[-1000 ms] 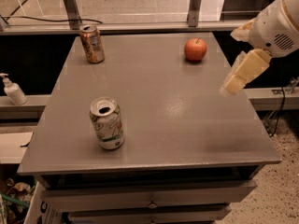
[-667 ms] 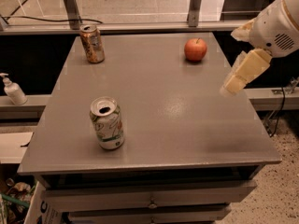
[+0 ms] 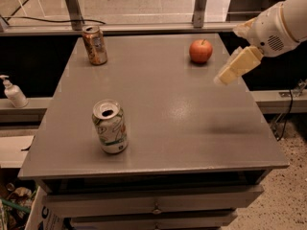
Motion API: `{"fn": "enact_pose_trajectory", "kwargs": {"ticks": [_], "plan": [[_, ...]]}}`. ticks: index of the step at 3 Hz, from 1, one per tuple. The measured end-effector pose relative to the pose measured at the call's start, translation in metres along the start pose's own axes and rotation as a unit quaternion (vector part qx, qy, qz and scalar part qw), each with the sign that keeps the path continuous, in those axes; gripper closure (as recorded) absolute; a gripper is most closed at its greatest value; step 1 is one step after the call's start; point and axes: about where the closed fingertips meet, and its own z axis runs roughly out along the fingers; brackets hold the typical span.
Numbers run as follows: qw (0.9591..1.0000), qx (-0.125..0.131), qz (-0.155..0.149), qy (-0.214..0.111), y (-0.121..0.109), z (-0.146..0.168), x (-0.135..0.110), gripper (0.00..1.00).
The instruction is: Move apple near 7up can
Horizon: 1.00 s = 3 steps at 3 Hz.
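In your camera view, the round red-orange apple (image 3: 200,51) sits near the far right corner of the grey bench (image 3: 192,128). The dented white 7up can (image 3: 110,127) stands toward the near left corner. The cream claw (image 3: 225,76) hangs over the right edge, clear of the apple; it is wide apart.

Lab: end effector (image 3: 224,76) above drawer bench (image 3: 192,123), cable (image 3: 48,19) behind.

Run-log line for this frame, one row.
phase: pre-grasp | gripper: empty, in air right of apple | apple: table far right, untouched | 7up can: upright, front left
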Motion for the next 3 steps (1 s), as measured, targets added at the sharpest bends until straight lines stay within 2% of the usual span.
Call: {"fn": "enact_pose_trajectory", "kwargs": {"ticks": [1, 2, 3], "plan": [[0.9987, 0.029, 0.028, -0.031, -0.035, 0.019, 0.0, 0.0], [0.996, 0.043, 0.058, -0.053, -0.062, 0.045, 0.003, 0.0], [0.9921, 0.043, 0.092, -0.074, -0.085, 0.07, 0.003, 0.0]]}}
